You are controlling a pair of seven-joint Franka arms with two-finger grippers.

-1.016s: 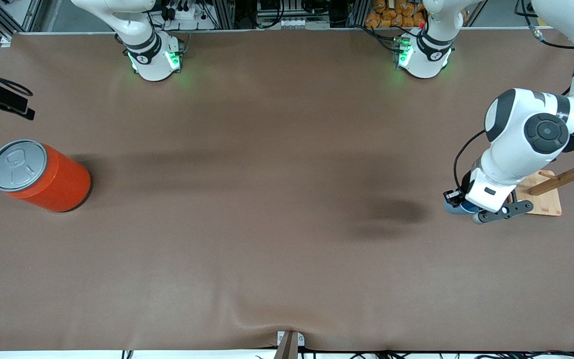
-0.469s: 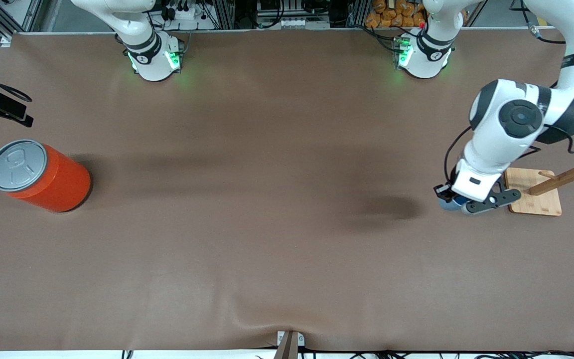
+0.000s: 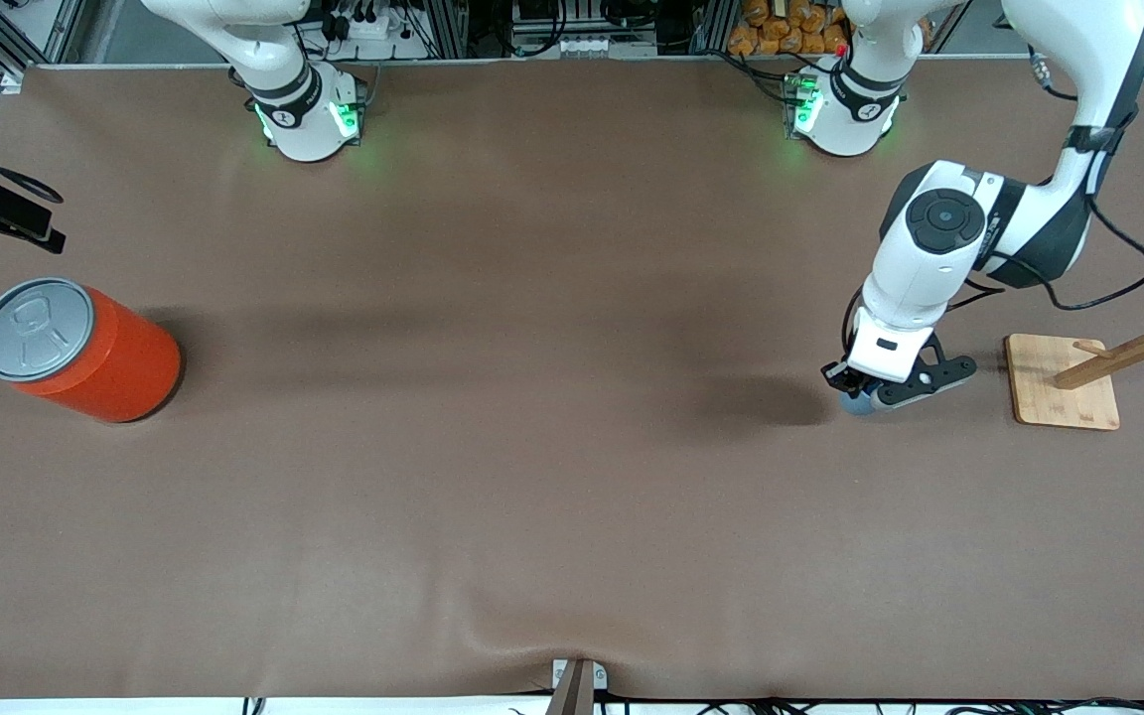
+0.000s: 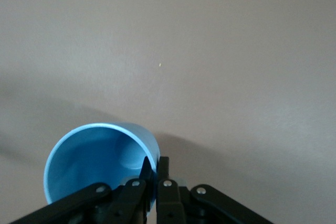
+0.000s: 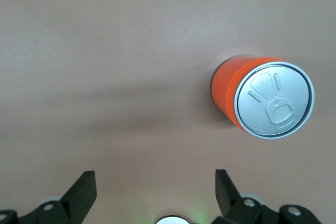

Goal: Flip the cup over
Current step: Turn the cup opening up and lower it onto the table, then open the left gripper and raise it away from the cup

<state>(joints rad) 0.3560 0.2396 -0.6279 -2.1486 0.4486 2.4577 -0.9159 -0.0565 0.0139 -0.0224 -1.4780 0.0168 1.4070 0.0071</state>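
**Left tool pinches the cup's rim**

The left tool is clamped on the wall of the light-blue cup, one finger inside the rim, one outside. The cup hangs beneath it, low over the desk near the wooden stand. The right tool waits wide apart above the orange can

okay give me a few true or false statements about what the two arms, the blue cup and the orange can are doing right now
1. The left pincer is shut on the cup. True.
2. The fingers pinch the cup's rim wall, one inside and one outside. True.
3. The right pincer grips the orange can. False: it is open, above the can, apart from it.
4. The cup hangs on the wooden rack. False: it is in the left pincer, beside the rack's base.
5. The can stands upright, grey lid up. True.
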